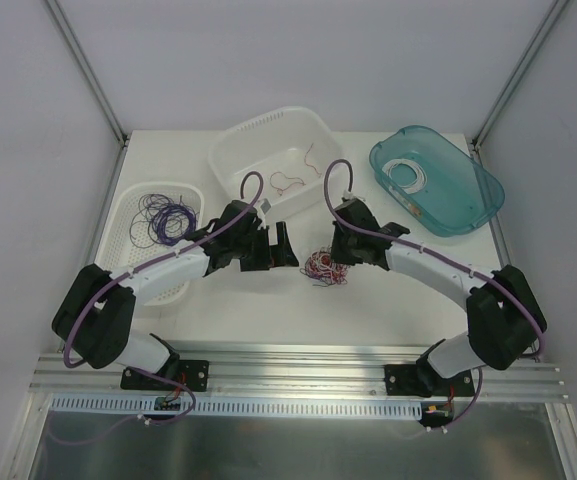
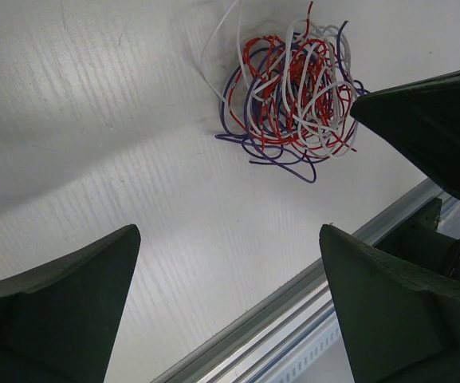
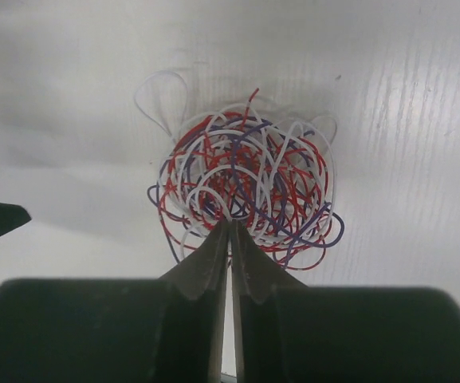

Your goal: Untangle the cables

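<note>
The cables are a tangled ball of thin red, purple and white wires (image 1: 323,266) lying on the white table between the two arms. The ball also shows in the left wrist view (image 2: 293,96) and the right wrist view (image 3: 241,187). My right gripper (image 3: 230,227) is shut, its tips pinched into the near edge of the ball on a strand; in the top view it (image 1: 336,254) sits at the ball's right side. My left gripper (image 2: 230,231) is wide open and empty, a little left of the ball in the top view (image 1: 286,247).
A white basket (image 1: 128,200) at the left holds loose purple wires (image 1: 166,216). A white tub (image 1: 230,140) at the back holds red wires (image 1: 288,182). A teal tray (image 1: 483,195) at the right holds white wires (image 1: 408,178). An aluminium rail (image 1: 298,372) runs along the near edge.
</note>
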